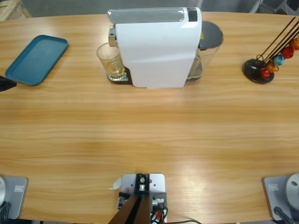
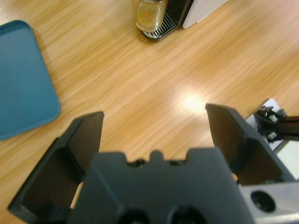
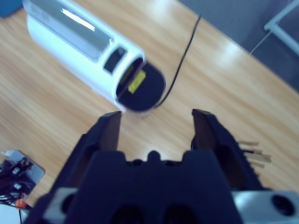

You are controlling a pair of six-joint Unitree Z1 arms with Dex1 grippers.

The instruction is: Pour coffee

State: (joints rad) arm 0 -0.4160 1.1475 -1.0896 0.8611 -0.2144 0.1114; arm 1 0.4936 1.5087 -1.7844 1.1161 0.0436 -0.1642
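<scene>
A clear glass (image 1: 110,61) stands on the drip tray of the white coffee machine (image 1: 156,46), under its spout at the machine's left side. The coffee is out of view; the glass (image 2: 149,14) shows only a pale yellowish tint. In the left wrist view my left gripper (image 2: 154,116) is open and holds nothing, well short of the glass and above bare wood. My right gripper (image 3: 156,116) is open too and holds nothing, hanging above the table near the machine's (image 3: 79,51) dark rear tank lid (image 3: 145,88). In the high view only a black tip of an arm (image 1: 4,83) shows, at the left edge.
A teal tray (image 1: 35,59) lies at the back left, close to the left gripper's side (image 2: 23,79). A black capsule stand (image 1: 259,70) with coloured capsules stands at the back right. A black cable (image 3: 180,60) runs from the machine's rear. Bare wood spans the table's middle and front.
</scene>
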